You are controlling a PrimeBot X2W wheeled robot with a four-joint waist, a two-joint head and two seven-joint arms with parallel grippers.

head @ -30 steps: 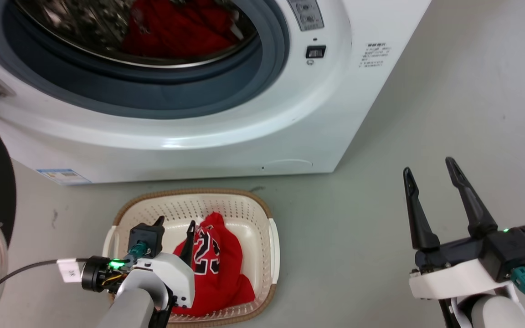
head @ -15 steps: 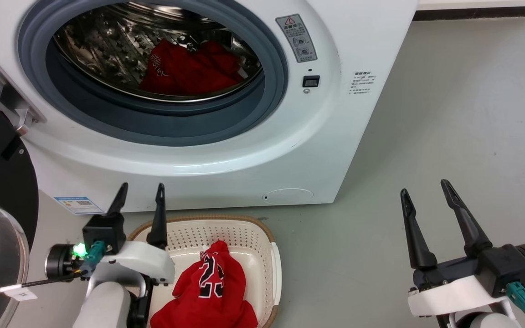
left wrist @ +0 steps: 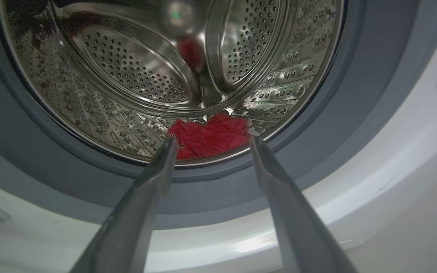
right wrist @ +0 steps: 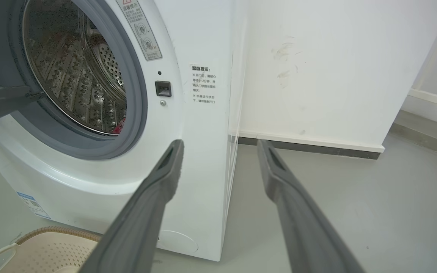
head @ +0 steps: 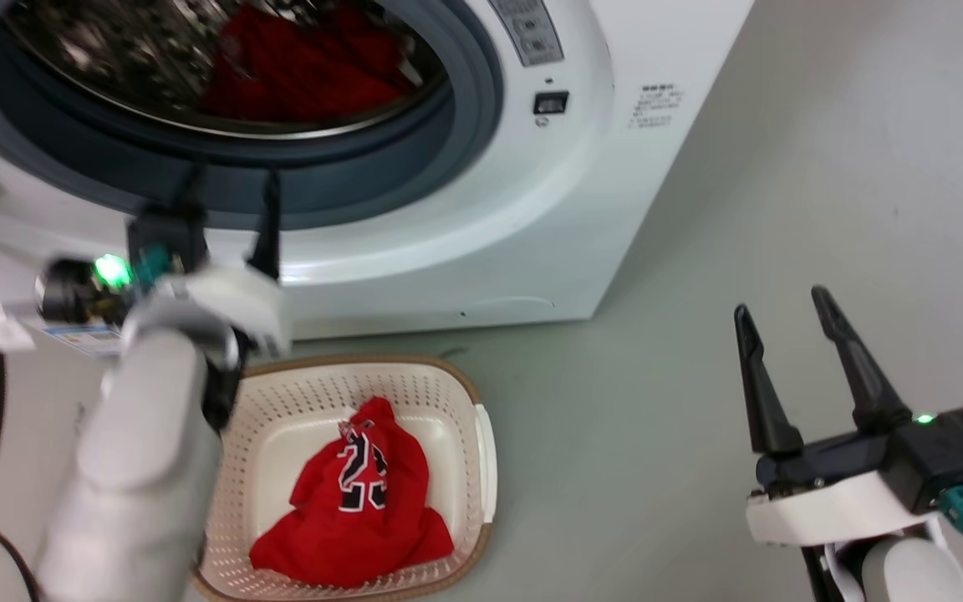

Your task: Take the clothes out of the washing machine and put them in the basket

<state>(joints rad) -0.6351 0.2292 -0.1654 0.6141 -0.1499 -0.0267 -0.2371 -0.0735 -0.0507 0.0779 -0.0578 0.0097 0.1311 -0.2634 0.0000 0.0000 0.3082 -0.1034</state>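
Our left gripper (head: 232,180), fingers apart and empty, faces the washing machine drum (left wrist: 135,76), where a red garment (left wrist: 211,137) lies crumpled at the front lip. It looks soft, light and limp, so we'd pinch a raised fold. The 23 jersey (head: 356,493) lies in the basket (head: 484,451); our right gripper (head: 781,303) is likewise spread and empty.

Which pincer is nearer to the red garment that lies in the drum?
Left. The left pincer is open just before the mouth of the washing machine, pointing at the red garment. The right pincer, open too, hangs over the floor, beside the machine.
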